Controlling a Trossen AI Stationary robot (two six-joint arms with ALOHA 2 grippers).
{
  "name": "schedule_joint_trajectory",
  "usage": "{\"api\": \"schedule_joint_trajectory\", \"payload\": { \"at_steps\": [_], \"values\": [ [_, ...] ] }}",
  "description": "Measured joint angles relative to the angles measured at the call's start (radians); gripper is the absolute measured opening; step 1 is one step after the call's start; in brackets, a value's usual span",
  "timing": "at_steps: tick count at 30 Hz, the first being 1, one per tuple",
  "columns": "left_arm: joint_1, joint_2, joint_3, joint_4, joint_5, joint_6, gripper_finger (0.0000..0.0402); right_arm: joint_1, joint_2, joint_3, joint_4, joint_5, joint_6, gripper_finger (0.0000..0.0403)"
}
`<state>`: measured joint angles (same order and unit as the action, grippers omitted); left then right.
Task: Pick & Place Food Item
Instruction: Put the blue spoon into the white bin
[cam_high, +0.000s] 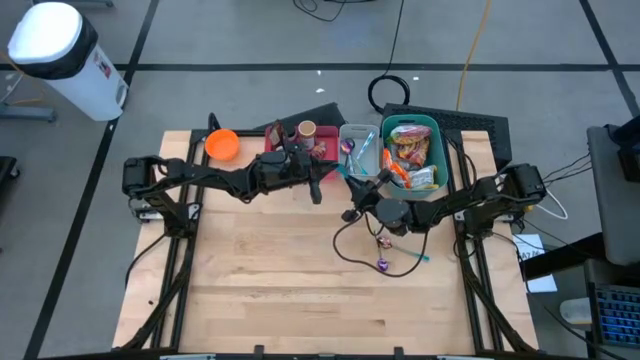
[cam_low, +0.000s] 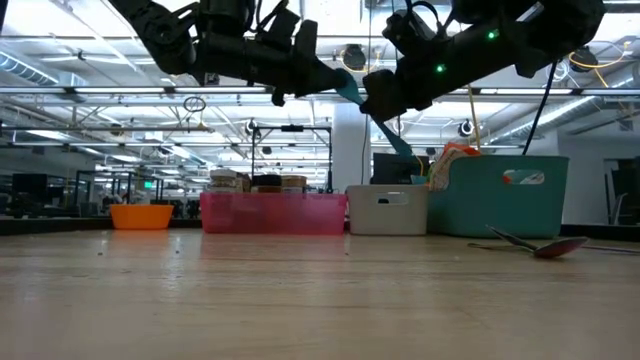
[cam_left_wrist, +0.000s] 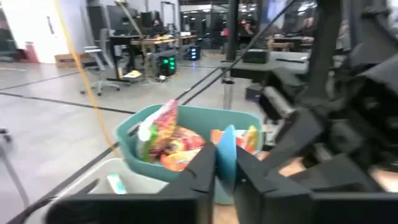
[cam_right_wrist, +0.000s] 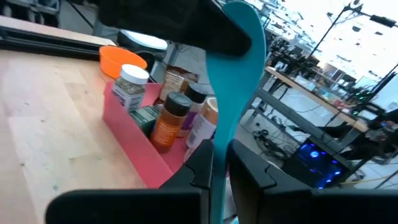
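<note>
Basically both grippers clamp one teal spatula (cam_right_wrist: 231, 93) midair: left gripper (cam_left_wrist: 225, 163) and right gripper (cam_right_wrist: 219, 163) pinched on it. Spice jar (cam_right_wrist: 129, 87) labels unreadable.

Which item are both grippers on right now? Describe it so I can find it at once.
Start at the tall teal bin of snack packets at the table's far edge, then look just in front of the grey bin beside it. There the left gripper and right gripper both clamp a slim teal plastic utensil, the only item held in the air.
</note>
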<state>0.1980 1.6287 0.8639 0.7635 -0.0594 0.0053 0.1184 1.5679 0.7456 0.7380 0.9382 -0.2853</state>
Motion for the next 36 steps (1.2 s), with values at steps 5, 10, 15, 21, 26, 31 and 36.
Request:
{"api": "schedule_joint_trajectory", "payload": {
  "at_steps": [5, 10, 15, 21, 26, 31, 36],
  "values": [
    [-0.002, 0.0, 0.0, -0.007, -0.036, 0.036, 0.0014, 0.006, -0.001, 0.0, -0.016, -0.022, 0.105, 0.0039],
    [0.007, -0.032, 0.008, -0.064, -0.019, 0.088, 0.0008, 0.014, -0.092, 0.0, -0.152, -0.144, 0.241, 0.0111],
    [0.032, -0.059, 0.084, -0.217, -0.026, 0.136, 0.0009, 0.018, -0.262, 0.0, -0.381, -0.239, 0.353, 0.0185],
    [0.067, -0.033, 0.269, -0.462, 0.032, 0.205, 0.0009, 0.049, -0.44, 0.0, -0.533, -0.264, 0.356, 0.0229],
    [0.102, 0.024, 0.377, -0.496, 0.037, 0.279, 0.0007, 0.077, -0.528, -0.032, -0.555, -0.263, 0.352, 0.023],
    [0.165, 0.125, 0.452, -0.497, 0.033, 0.315, 0.0009, 0.094, -0.572, -0.105, -0.509, -0.26, 0.353, 0.0218],
    [0.217, 0.268, 0.522, -0.501, 0.075, 0.29, 0.0007, 0.095, -0.602, -0.157, -0.45, -0.262, 0.346, 0.0211]
  ]
}}
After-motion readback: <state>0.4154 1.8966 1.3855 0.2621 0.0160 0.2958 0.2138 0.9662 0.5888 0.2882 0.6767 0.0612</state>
